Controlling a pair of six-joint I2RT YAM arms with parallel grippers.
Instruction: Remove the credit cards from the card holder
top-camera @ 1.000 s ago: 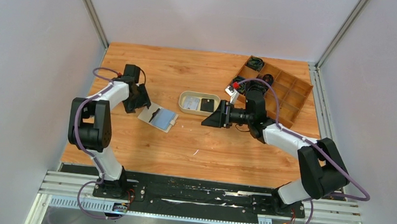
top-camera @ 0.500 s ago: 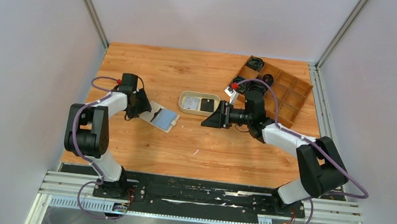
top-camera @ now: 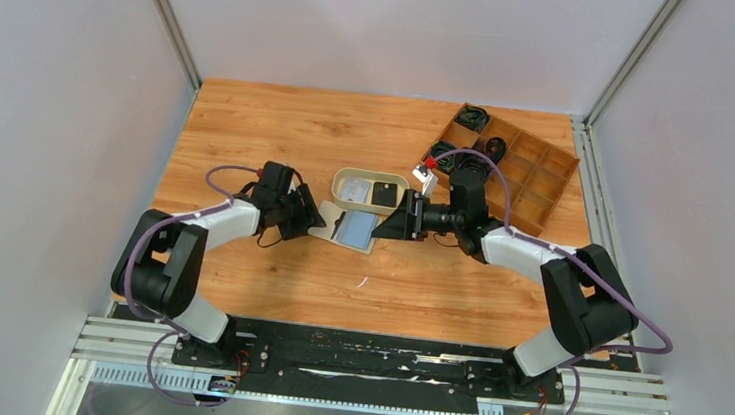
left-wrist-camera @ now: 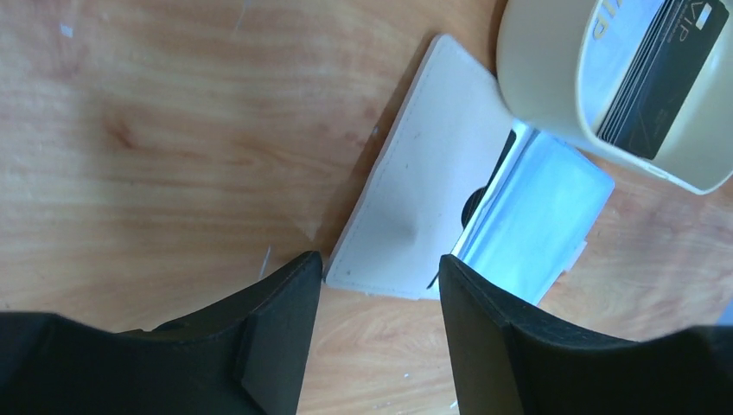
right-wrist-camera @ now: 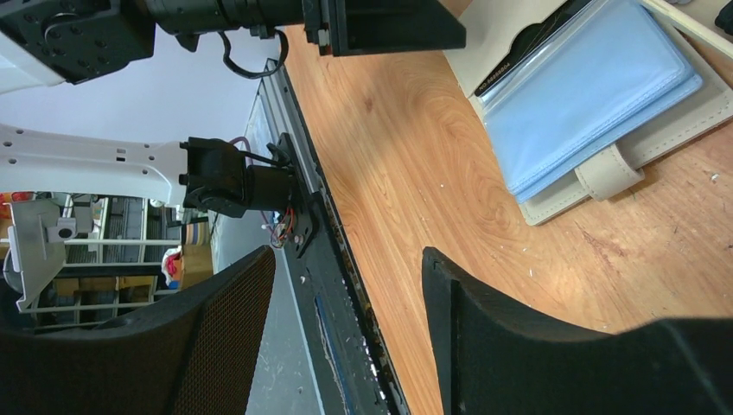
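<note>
Our left hand (left-wrist-camera: 380, 268), open, straddles an edge of the card holder (left-wrist-camera: 415, 199); we'd pin that leaf to the counter (left-wrist-camera: 130, 130) while our open right hand (right-wrist-camera: 346, 264) slides out the black credit card (right-wrist-camera: 596, 95).

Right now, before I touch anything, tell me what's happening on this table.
The cream card holder lies open on the wooden table next to the oval dish, with a black card in its slot beside the pale blue sleeves, not yet pulled out. The left gripper is open, its fingers straddling the near edge of the holder's bare leaf; nothing is gripped. The right gripper hangs open off the holder's other side, holding nothing. The dish already holds a black VIP card.
</note>
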